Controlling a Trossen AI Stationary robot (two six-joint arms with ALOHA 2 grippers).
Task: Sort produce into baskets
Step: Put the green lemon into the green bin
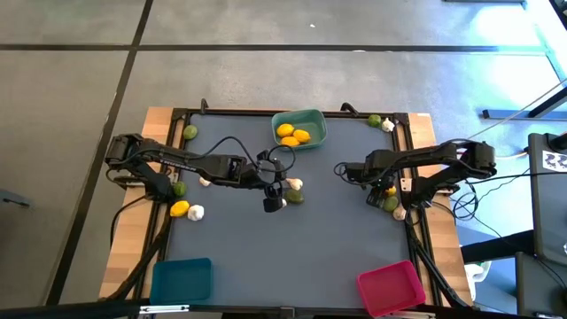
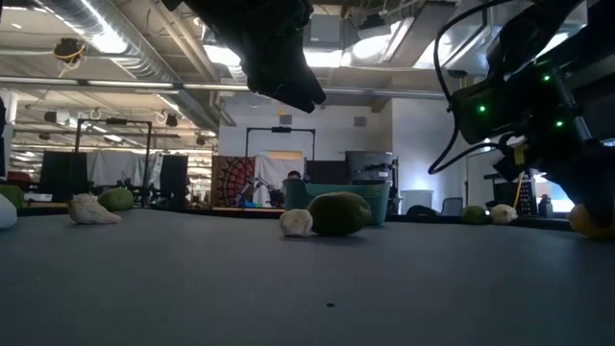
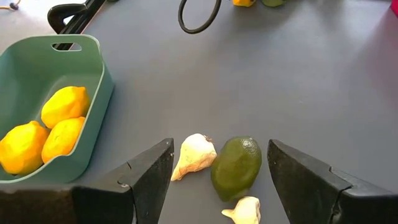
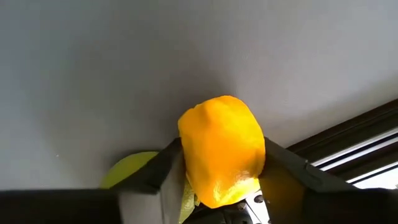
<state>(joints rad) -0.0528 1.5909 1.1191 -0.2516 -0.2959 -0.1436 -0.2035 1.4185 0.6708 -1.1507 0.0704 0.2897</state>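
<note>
While three yellow lemons (image 3: 43, 127) already lie in the teal-green plastic basket (image 1: 312, 124) at the far middle of the table, most of the sorting is not yet done. The blue plastic basket (image 1: 182, 280) at the near left and the pink-red plastic basket (image 1: 391, 287) at the near right both look empty.

The right gripper (image 4: 217, 171), low at the right edge of the dark table (image 1: 292, 248), has its two dark fingers pressed against the sides of a fourth yellow lemon (image 4: 222, 149), so a grip appears to be forming or just made; a green lime (image 4: 127, 169) lies just in front of it.

The left gripper (image 3: 219, 177) hangs over the middle of the table with its jaws spread wide and holding nothing, above a dark green lime (image 3: 236, 167) flanked by two knobbly white garlic bulbs (image 3: 194, 155).

More loose produce waits: a lime and a garlic at the far right corner, a lime at the far left, and a lemon, lime and garlic along the left edge. Judging by this, only the lemon sort is well along.
</note>
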